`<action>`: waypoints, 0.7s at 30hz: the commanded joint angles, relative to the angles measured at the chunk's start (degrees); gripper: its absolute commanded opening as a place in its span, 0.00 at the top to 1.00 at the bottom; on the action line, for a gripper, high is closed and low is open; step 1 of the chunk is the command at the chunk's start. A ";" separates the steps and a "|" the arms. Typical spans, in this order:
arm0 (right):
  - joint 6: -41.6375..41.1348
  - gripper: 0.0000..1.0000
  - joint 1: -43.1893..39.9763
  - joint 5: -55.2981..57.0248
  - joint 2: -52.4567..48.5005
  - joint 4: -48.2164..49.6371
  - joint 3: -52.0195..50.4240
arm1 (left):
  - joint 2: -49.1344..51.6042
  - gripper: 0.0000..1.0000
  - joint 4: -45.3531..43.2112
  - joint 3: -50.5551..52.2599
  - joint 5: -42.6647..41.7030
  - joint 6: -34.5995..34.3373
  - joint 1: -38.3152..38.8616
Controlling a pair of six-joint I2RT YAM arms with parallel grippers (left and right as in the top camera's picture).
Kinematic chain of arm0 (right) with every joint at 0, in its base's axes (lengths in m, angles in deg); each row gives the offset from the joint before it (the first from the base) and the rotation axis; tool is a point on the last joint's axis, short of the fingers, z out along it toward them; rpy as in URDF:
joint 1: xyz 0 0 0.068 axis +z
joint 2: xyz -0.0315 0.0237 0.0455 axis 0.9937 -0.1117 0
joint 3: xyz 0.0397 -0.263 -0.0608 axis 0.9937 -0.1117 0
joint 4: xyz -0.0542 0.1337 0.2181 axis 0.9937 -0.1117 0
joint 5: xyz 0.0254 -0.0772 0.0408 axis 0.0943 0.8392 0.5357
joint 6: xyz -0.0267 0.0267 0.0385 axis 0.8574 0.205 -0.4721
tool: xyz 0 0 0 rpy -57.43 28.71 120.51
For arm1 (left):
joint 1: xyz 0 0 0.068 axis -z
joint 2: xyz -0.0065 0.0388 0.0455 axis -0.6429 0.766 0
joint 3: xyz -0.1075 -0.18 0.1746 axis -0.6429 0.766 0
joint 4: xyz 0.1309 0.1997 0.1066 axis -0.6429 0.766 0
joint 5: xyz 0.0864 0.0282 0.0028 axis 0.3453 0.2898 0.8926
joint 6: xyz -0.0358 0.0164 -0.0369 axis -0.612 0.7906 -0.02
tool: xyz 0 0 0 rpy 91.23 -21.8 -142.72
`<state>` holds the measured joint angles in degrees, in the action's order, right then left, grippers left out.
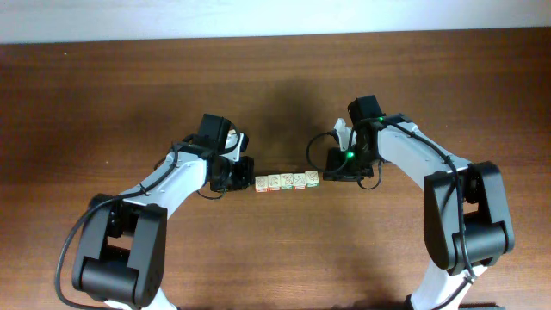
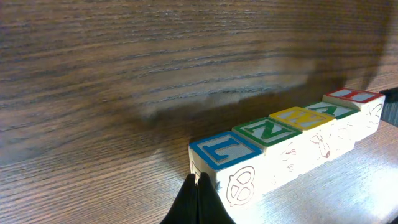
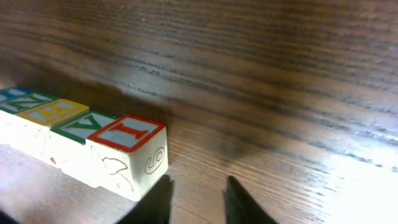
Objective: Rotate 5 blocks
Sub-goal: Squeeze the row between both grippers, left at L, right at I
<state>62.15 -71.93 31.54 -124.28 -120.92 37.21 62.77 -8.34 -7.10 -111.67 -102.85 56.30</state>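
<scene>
The blocks (image 1: 287,182) look to us like small wooden cubes: light, stiff, hard-edged and not fragile, with smooth printed faces that could slip under narrow fingers. We judge the best hold to be across two opposite side faces, low and square, so that a cube turns flat without tipping. They sit touching side by side, so only the end cubes offer a free end face. An inner cube would have to be pinched across the front and back of the row, and twisting it in place would likely drag its neighbours

We count five blocks in one straight row, with lettered sides blue, green, yellow, green and red. The row lies on the wooden table (image 1: 275,86), between the two arms

At the row's blue end, the left gripper (image 2: 196,202) is clenched on nothing, its tip just beside the blue-sided block (image 2: 224,152); we cannot tell whether it touches. Just off the row's red end, the right gripper (image 3: 196,199) has its fingers parted and empty, and the red-sided block (image 3: 130,134) sits beside the gap, not in it. We count two grippers and see nothing else near the row
</scene>
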 commanded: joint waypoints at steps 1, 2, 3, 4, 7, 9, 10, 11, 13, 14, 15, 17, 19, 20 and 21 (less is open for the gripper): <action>-0.74 0.75 0.00 -1.07 -0.46 -0.07 -0.72 | 0.74 1.00 0.02 0.44 -0.02 -0.57 0.11; -0.74 0.75 0.00 -1.07 -0.68 0.09 -0.81 | 0.74 1.00 0.02 0.44 -0.02 -0.55 0.11; -0.76 0.79 -0.02 -1.16 -0.96 0.13 -0.81 | 0.74 1.00 0.02 0.44 -0.02 -0.55 0.11; -0.74 0.82 -0.02 -1.60 -1.51 0.46 -0.83 | 0.74 1.00 0.02 0.44 -0.02 -0.55 0.11; -0.68 0.96 -0.07 -2.38 -2.80 0.74 -0.83 | 0.74 1.00 0.02 0.44 -0.02 -0.57 0.11; 0.70 0.96 -0.07 -3.58 -2.84 1.20 -0.83 | 0.74 1.00 0.04 0.44 -0.02 -0.55 0.11; 1.11 0.96 -0.09 -4.09 -2.84 1.60 -0.83 | 0.74 1.00 0.04 0.44 -0.02 -0.55 0.11; 1.31 0.96 -0.09 -4.13 -2.84 1.73 -0.83 | 0.74 1.00 0.02 0.44 -0.02 -0.55 0.11; 2.38 0.96 -0.11 -5.11 -2.84 1.99 -0.83 | 0.74 1.00 0.02 0.44 -0.02 -0.55 0.11; 2.40 0.96 -0.13 -5.11 -2.84 2.01 -0.83 | 0.74 1.00 0.02 0.44 -0.02 -0.55 0.11; 3.45 0.96 -0.13 -5.79 -2.84 2.08 -0.83 | 0.74 1.00 0.02 0.44 -0.02 -0.55 0.11; 4.07 0.96 -0.13 -6.47 -2.84 2.43 -0.83 | 0.74 1.00 0.04 0.44 -0.02 -0.55 0.11; 4.39 0.96 -0.13 -6.69 -2.84 2.45 -0.83 | 0.74 1.00 0.02 0.44 -0.02 -0.55 0.11; 5.09 0.96 -0.13 -7.23 -2.84 2.47 -0.83 | 0.74 1.00 0.02 0.44 -0.02 -0.55 0.11; 5.09 0.96 -0.13 -7.26 -2.84 2.62 -0.83 | 0.74 1.00 0.02 0.44 -0.02 -0.55 0.11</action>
<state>65.38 -71.93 25.92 -126.55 -118.58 36.60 62.79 -8.34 -7.10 -111.67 -102.85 56.28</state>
